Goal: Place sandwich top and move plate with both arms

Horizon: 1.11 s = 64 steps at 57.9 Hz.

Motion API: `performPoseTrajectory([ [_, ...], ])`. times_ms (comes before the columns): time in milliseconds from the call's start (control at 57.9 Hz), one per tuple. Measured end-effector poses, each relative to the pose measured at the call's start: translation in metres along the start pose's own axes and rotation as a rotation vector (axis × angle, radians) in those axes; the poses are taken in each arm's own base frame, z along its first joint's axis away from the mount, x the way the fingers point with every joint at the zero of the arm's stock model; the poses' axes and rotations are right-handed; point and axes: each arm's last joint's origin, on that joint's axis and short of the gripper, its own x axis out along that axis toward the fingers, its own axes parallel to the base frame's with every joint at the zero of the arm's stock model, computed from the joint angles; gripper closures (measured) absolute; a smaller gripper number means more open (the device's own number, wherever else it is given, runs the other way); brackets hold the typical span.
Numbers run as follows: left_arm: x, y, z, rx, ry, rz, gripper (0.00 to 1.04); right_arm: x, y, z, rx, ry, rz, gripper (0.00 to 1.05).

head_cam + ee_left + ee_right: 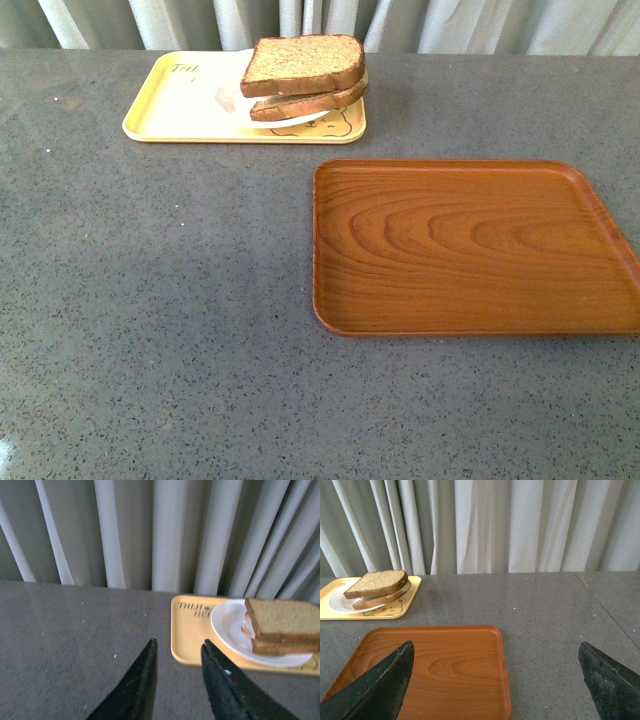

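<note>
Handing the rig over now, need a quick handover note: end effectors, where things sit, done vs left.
Left end effector: open, empty, above the table short of the yellow tray.
Right end effector: wide open, empty, over the wooden tray.
Bread top sits on the sandwich, on the white plate, in the yellow tray.
Done: top placed.
Left: move the plate with both arms; the wooden tray looks like the likely target.

Speckled brown sandwich top (300, 62), white plate (227, 625), pale yellow bear-print tray (180, 105), reddish-brown wood-grain tray (470, 245), grey flecked table (150, 300).
</note>
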Motion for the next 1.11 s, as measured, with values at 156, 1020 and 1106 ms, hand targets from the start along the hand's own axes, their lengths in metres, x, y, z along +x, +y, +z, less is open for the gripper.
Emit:
performPoseTrajectory([
  [156,-0.024,0.000,0.007,0.022,0.005,0.001,1.03,0.000,0.000,0.000,0.000,0.000,0.000,0.09],
  [1020,-0.105,0.000,0.009,0.034,-0.001,0.000,1.03,0.000,0.000,0.000,0.000,0.000,0.000,0.09],
  [1106,-0.110,0.000,0.012,0.034,-0.009,0.000,1.03,0.000,0.000,0.000,0.000,0.000,0.000,0.09],
])
